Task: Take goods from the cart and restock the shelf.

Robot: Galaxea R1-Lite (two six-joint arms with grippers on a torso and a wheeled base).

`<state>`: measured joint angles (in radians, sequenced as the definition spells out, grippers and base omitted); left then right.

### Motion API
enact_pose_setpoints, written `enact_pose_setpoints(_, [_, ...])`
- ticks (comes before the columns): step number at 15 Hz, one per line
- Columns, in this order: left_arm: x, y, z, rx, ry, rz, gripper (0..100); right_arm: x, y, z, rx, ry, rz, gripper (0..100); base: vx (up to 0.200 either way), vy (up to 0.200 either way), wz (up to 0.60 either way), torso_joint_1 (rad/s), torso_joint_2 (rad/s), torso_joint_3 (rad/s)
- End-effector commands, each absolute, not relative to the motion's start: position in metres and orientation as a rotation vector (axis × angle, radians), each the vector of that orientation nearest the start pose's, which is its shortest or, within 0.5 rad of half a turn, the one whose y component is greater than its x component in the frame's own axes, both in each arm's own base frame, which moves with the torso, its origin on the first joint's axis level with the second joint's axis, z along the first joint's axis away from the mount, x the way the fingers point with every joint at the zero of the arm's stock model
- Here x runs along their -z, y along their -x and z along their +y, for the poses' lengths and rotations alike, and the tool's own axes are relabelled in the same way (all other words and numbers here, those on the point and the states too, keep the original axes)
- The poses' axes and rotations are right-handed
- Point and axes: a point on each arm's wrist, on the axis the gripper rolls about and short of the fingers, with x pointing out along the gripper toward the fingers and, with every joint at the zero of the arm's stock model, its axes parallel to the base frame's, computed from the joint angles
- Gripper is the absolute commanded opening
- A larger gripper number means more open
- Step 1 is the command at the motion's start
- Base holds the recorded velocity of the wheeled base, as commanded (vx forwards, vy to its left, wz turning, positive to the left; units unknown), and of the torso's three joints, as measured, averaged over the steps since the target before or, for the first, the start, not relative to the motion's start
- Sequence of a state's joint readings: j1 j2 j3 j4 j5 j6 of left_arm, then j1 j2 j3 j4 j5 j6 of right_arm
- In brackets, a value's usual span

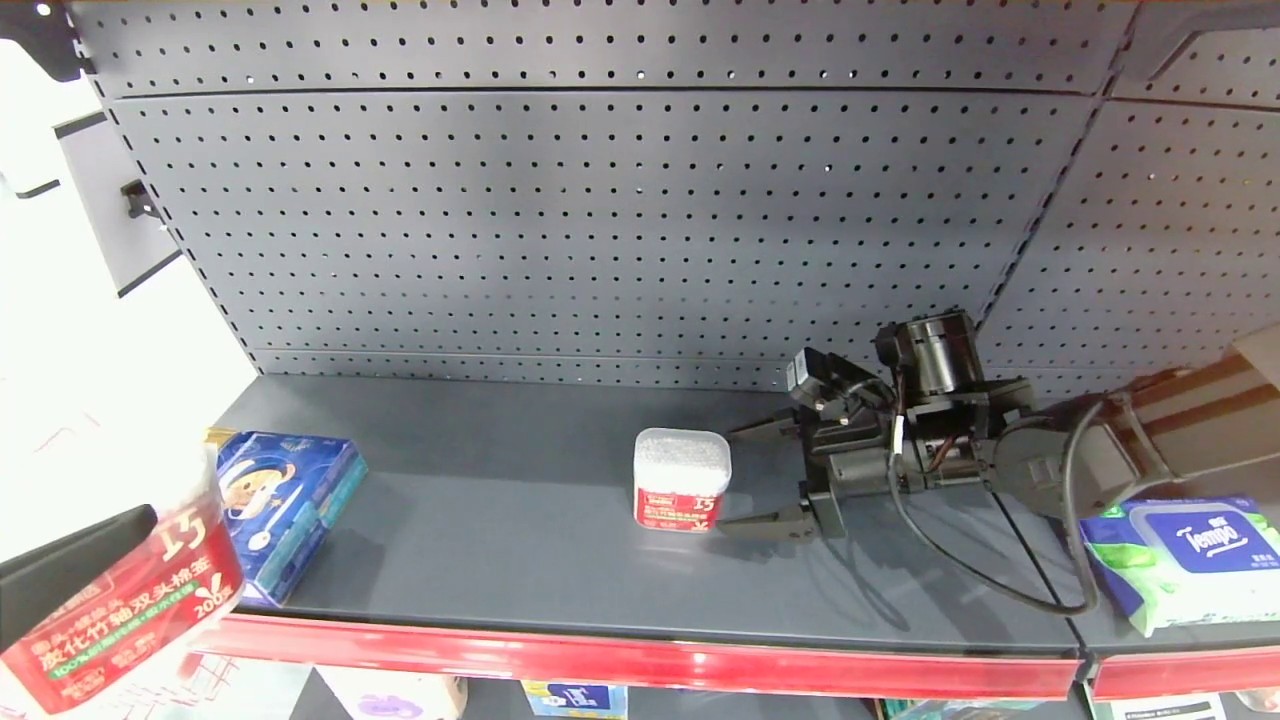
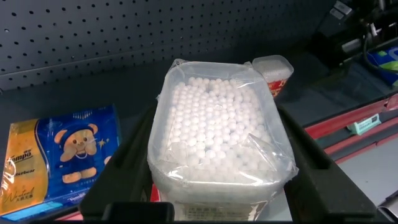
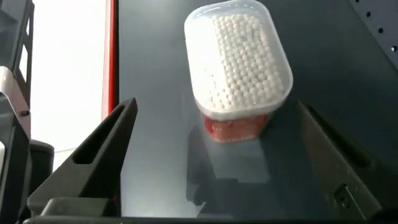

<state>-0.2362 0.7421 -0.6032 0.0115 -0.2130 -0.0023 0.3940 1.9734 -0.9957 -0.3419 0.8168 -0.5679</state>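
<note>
A: Where was the left end effector [image 2: 217, 115] at that moment?

B: At about 8 o'clock in the head view, out in front of the shelf [image 1: 500, 540] and its red edge strip [image 1: 640, 662]. Its black fingers were clamped on a held tub [image 2: 221, 134] of cotton swabs, one finger against each long side. The clear lid faced the wrist camera, with the white swab heads packed beneath it.

A: And the right end effector [image 1: 733, 482]?

B: It lay low over the shelf with its fingers spread wide apart. The tips pointed toward 9 o'clock, at a standing tub [image 1: 682, 480] of the same kind.

A: Were they touching it?

B: I could not tell. The tub stood upright near the middle of the shelf, red label to the front. It was just beside the fingertips, roughly in line with the gap between them.

A: What else was on that shelf?

B: A blue tissue pack [image 1: 285, 510] lay at 9 o'clock from the standing tub, well apart from it and close to the front edge. At 3 o'clock, beyond the right arm, lay a pack of wet wipes [image 1: 1190, 560] in white, green and blue. A grey pegboard [image 1: 600, 220] formed the back wall at 12 o'clock.
</note>
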Motion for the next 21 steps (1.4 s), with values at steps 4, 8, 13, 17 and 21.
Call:
enact_pose_setpoints(4, [-0.239, -0.060, -0.019, 0.448, 0.001, 0.149, 0, -0.107, -0.337, 0.162, -1.324, 0.339, 0.309, 100, 0.000, 0.000, 0.00, 0.000, 0.00, 0.000])
enact_pose_setpoints(8, [-0.238, -0.060, -0.019, 0.448, 0.001, 0.151, 0, -0.103, -0.346, 0.179, -1.346, 0.349, 0.295, 100, 0.000, 0.000, 0.00, 0.000, 0.00, 0.000])
enact_pose_setpoints(13, [-0.238, -0.060, -0.019, 0.448, 0.001, 0.152, 0, -0.097, -0.353, 0.186, -1.356, 0.351, 0.295, 100, 0.000, 0.000, 0.00, 0.000, 0.00, 0.000])
enact_pose_setpoints(17, [-0.237, -0.061, -0.020, 0.448, 0.003, 0.156, 0, -0.097, -0.357, 0.188, -1.350, 0.354, 0.288, 0, 0.000, 0.000, 0.00, 0.000, 0.00, 0.000])
enact_pose_setpoints(21, [-0.237, -0.061, -0.020, 0.450, 0.003, 0.159, 0, -0.101, -0.355, 0.188, -1.352, 0.358, 0.279, 0, 0.000, 0.000, 0.00, 0.000, 0.00, 0.000])
